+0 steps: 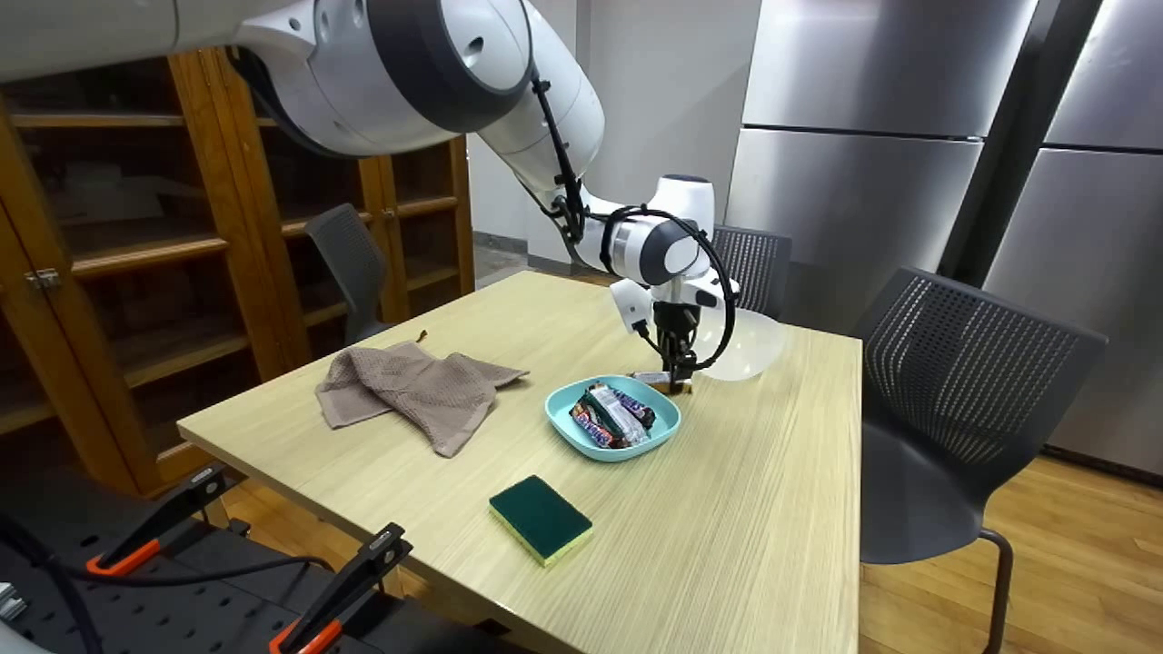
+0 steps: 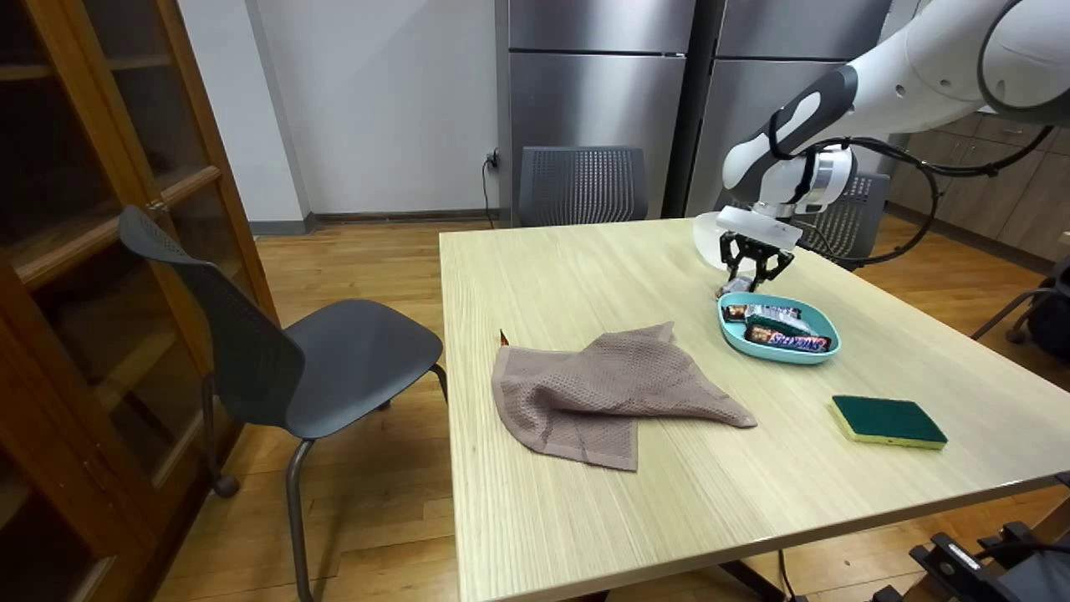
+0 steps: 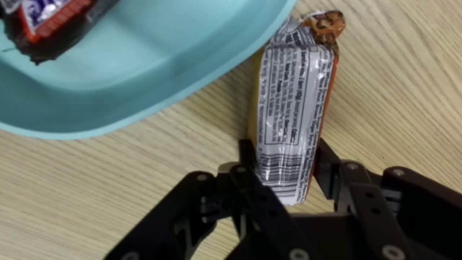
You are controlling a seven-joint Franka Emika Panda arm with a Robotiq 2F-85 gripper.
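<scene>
My gripper (image 3: 286,155) is shut on a candy bar (image 3: 292,104) in a silver and orange-brown wrapper. The fingers sit on both sides of its near end, by the barcode. The bar lies flat, at or just above the table; I cannot tell if it is lifted. In both exterior views the gripper (image 1: 674,377) (image 2: 744,278) points down, with the bar (image 1: 649,378) (image 2: 736,288) beside a light blue bowl (image 1: 561,434) (image 2: 773,356). The bowl (image 3: 162,65) holds several wrapped candy bars (image 1: 620,418) (image 2: 786,341).
A translucent white bowl (image 1: 750,345) (image 2: 708,241) stands behind the gripper. A green and yellow sponge (image 1: 541,516) (image 2: 889,420) and a crumpled brown cloth (image 1: 427,391) (image 2: 623,393) lie on the table. A small dark object (image 1: 422,335) (image 2: 503,338) shows by the cloth. Chairs (image 1: 963,400) surround the table.
</scene>
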